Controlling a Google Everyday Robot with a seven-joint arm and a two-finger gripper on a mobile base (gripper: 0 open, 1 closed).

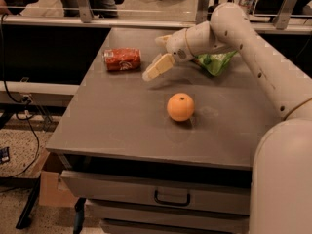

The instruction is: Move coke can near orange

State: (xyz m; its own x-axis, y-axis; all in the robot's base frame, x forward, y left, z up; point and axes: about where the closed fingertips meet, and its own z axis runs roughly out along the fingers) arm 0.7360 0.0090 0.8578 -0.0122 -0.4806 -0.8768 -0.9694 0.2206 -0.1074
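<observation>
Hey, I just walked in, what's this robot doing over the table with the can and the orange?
A one-armed robot is reaching across the grey table. Its end effector hovers open just to the right of the coke can, which lies on its side near the back left and is not yet gripped. The orange sits nearer the front middle, well apart from the can. A green chip bag lies at the back, partly behind the arm.

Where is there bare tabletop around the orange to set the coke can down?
Bare table runs from the orange to the front edge, and across to the edge on the side of the coke can. The back is crowded: coke can, open end effector beside it, and green chip bag in a row.
</observation>
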